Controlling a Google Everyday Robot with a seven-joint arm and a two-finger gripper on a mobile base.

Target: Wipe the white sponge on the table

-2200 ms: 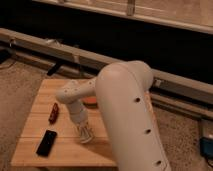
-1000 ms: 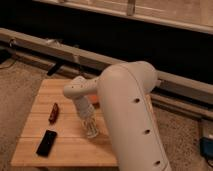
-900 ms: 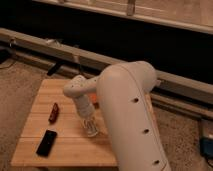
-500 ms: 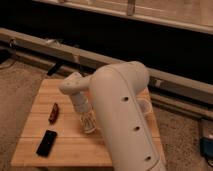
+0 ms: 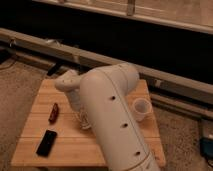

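The table (image 5: 45,95) is a small light wooden plank top that fills the middle of the camera view. My big white arm reaches down over its centre. The gripper (image 5: 84,121) is low over the tabletop at the middle, just left of the arm's thick link, which covers most of it. The white sponge is not visible as a separate thing; it is hidden under the gripper or behind the arm.
A translucent white cup (image 5: 141,108) stands on the right side of the table. A small red object (image 5: 53,112) lies on the left part, and a black phone-like slab (image 5: 46,142) lies near the front left. Speckled floor surrounds the table, with a rail and a dark wall behind.
The gripper has slid across the tabletop from the front middle a little towards the centre and back. The arm has swung, and the white cup now shows on the right.
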